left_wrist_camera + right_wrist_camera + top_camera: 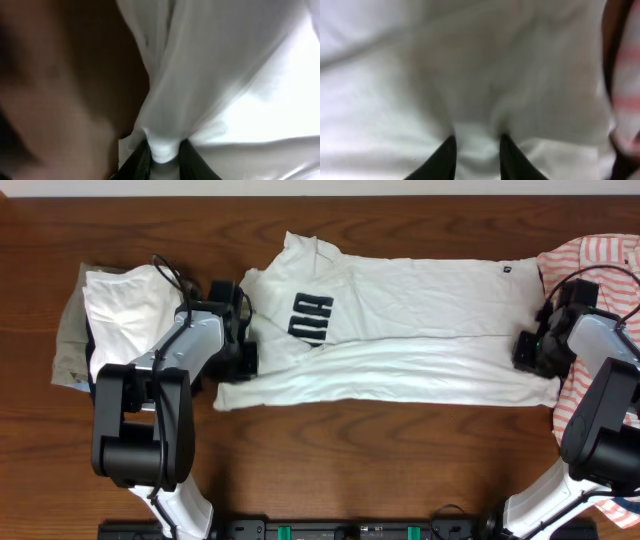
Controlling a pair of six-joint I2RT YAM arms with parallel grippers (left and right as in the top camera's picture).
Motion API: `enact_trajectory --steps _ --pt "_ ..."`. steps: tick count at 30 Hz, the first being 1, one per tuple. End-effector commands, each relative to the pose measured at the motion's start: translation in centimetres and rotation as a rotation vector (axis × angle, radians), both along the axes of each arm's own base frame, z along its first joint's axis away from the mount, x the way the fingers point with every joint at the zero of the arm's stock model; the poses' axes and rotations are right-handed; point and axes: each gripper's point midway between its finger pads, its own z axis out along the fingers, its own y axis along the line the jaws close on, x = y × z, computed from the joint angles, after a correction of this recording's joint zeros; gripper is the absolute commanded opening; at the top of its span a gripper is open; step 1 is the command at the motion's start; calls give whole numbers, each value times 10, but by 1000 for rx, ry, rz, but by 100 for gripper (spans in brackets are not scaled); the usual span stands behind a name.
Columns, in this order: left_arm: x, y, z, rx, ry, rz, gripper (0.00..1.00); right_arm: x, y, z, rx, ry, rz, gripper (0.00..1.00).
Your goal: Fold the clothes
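A large white T-shirt (400,310) with dark block lettering (308,318) lies sideways across the middle of the table, its near long edge doubled over into a band. At the shirt's left end my left gripper (246,348) is shut on a pinch of the white fabric (165,145), which gathers into folds between the dark fingers (137,162). My right gripper (528,348) sits at the shirt's right end. In the right wrist view white cloth (477,145) is bunched between its fingers (442,157), and creases run out from the pinch.
A folded white garment (125,310) rests on a khaki one (68,345) at the far left, under the left arm. A coral-and-white striped garment (600,255) lies at the right edge, partly under the right arm. Bare brown table (380,450) runs along the front.
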Motion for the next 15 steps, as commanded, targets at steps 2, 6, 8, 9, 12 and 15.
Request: enact_trajectory --steps 2,6,8,9,12,15 --pt "-46 6 -18 20 175 -7 21 -39 14 -21 51 171 -27 29" --pt "-58 7 -15 26 224 -7 21 -54 17 -19 65 231 -65 27" --pt "-62 8 -13 28 243 -7 20 -55 17 -19 66 235 -65 28" --pt "-63 8 -13 28 248 -7 19 -55 17 -19 66 233 -65 28" --pt "-67 8 -12 30 265 -7 11 -53 16 -19 63 225 -65 29" --pt "-68 10 -11 41 266 -10 9 -51 16 -19 60 217 -65 29"
